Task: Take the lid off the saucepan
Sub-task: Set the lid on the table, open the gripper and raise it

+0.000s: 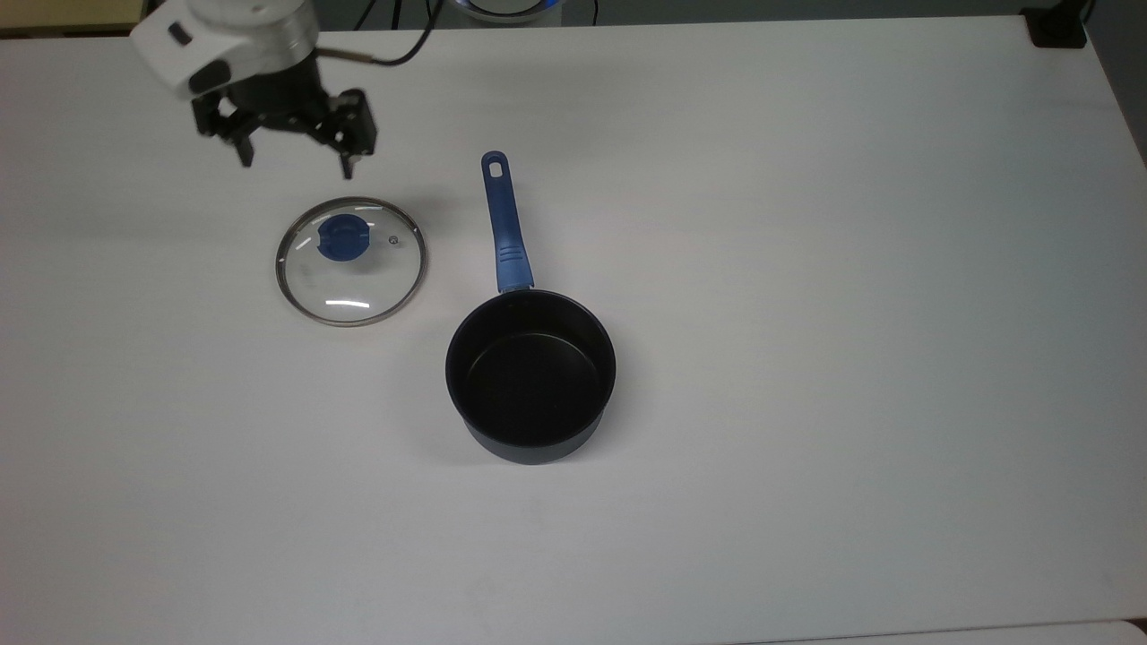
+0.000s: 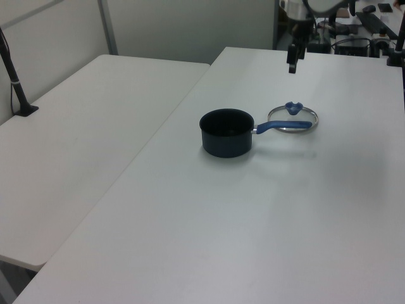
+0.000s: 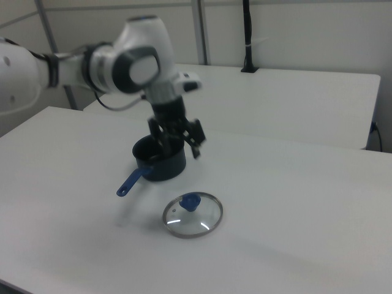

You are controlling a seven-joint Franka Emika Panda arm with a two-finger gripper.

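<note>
- The lid [image 1: 350, 260] is a round glass disc with a steel rim and a blue knob. It lies flat on the table, below the gripper [image 1: 291, 152] and not touching it.
- The saucepan [image 1: 530, 374] is dark, open and upright, farther from the gripper, its blue handle beside the lid.

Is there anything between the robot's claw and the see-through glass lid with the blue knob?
No, nothing visible. The open gripper hangs above the white table; the round clear glass lid lies flat nearby, and the dark saucepan sits off to the top view's right.
</note>
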